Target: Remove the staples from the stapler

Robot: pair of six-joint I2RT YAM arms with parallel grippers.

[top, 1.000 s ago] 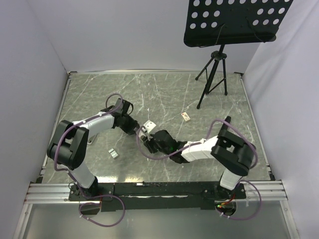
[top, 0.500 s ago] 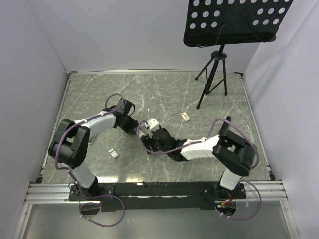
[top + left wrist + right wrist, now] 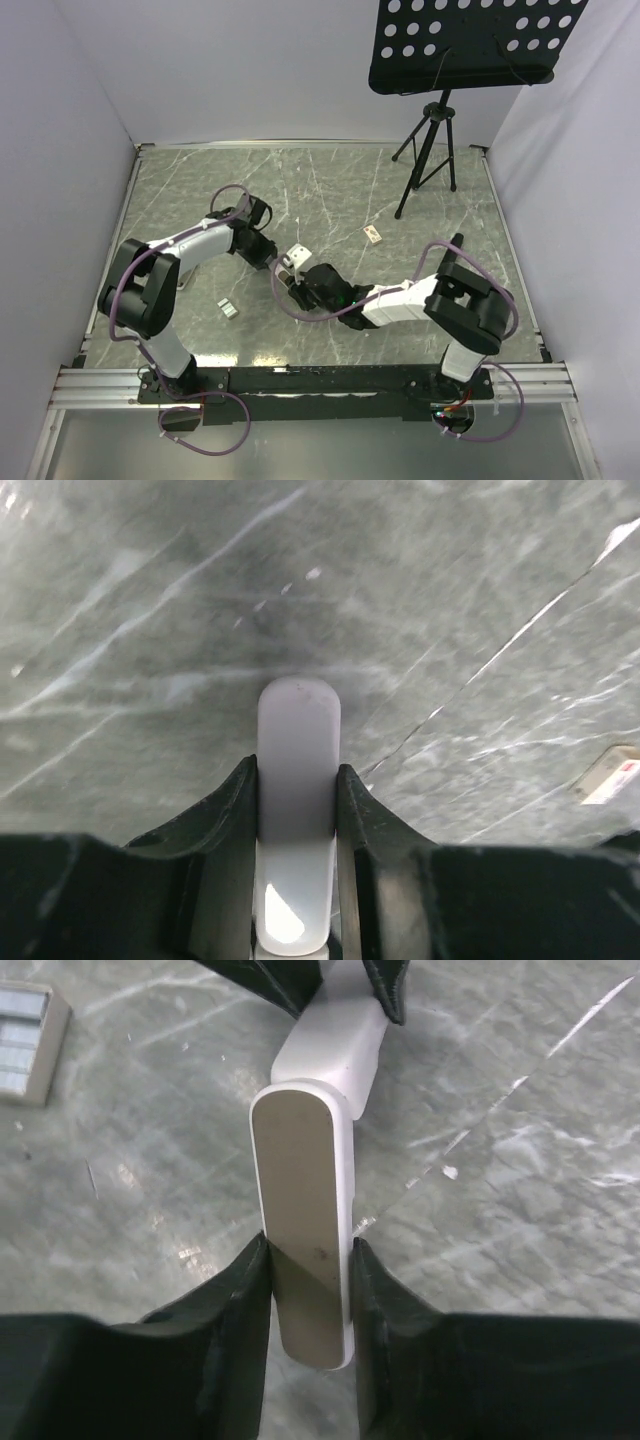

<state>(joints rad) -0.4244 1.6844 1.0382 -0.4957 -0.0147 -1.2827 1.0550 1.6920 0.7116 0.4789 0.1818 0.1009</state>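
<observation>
The white stapler point(image 3: 294, 257) hangs over the middle of the table, hinged apart and gripped from both sides. My left gripper point(image 3: 273, 254) is shut on one white arm point(image 3: 298, 742), whose rounded end sticks out past the fingers. My right gripper point(image 3: 300, 284) is shut on the other arm point(image 3: 303, 1200), which turns a flat tan face to the camera. Its fingers point(image 3: 240, 1290) press on both long edges. At the top of the right wrist view, the left fingertips point(image 3: 385, 982) pinch the white arm point(image 3: 335, 1050). No staples show on the stapler.
A small grey ridged block point(image 3: 229, 309) lies left of the grippers and shows again as the block point(image 3: 24, 1040) in the right wrist view. A small tan box with red point(image 3: 374, 235) lies to the right. A black music stand tripod point(image 3: 428, 150) stands at the back right.
The right gripper barely moved and closed on the stapler's arm. The left arm stayed almost still.
</observation>
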